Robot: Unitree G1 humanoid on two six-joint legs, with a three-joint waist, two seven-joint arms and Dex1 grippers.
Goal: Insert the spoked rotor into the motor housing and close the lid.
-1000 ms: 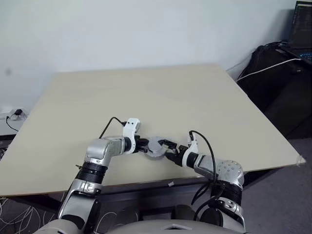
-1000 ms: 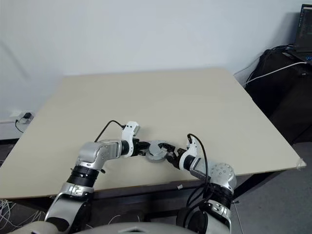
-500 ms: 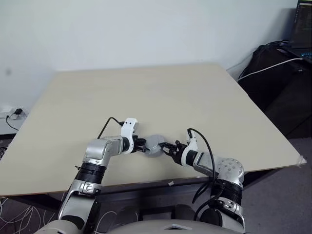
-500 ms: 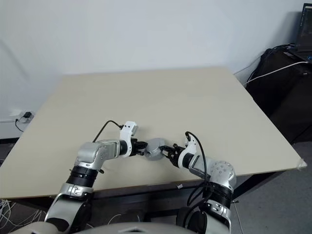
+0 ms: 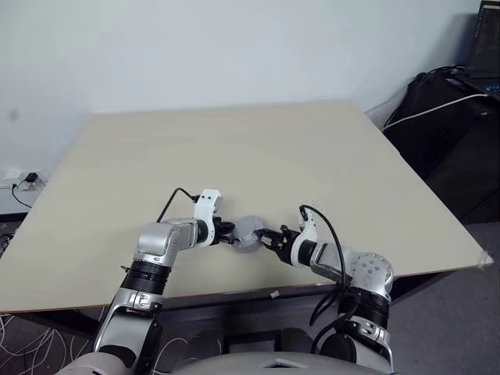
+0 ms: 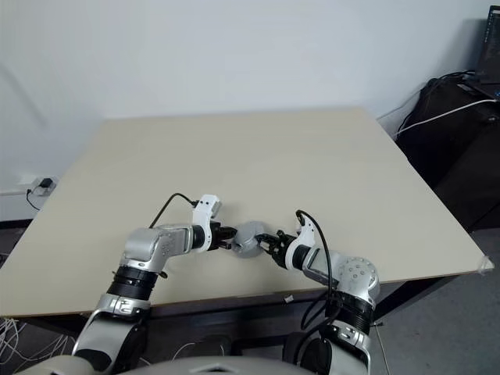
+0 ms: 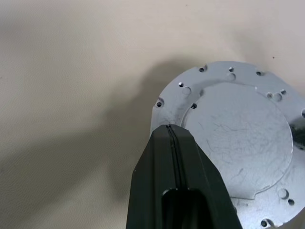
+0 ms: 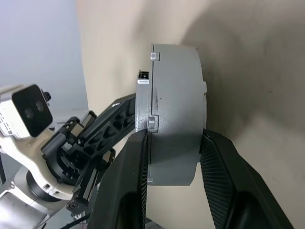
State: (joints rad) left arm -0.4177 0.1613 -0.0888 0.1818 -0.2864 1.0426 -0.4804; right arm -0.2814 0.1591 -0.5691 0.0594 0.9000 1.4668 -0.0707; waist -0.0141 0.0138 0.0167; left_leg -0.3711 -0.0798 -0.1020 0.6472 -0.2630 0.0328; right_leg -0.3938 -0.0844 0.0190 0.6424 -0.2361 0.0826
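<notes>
Two hands are meeting near the desk (image 5: 328, 156) front edge: the right hand (image 8: 174, 157) is clamping the closed motor housing (image 8: 174, 124), while the left hand (image 7: 171, 138), fingers pressed together, is touching its lid (image 7: 238, 138).

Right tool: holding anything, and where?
Yes. The right tool clamps the closed grey motor case across its two flat faces, near its rim, one finger on each face.

The motor housing (image 8: 174, 114) is closed up now, a thick pale grey drum standing on edge above the table's six o'clock edge. Its lid (image 7: 238, 138) shows a plain silver face with a raised middle and small holes round the rim.
</notes>
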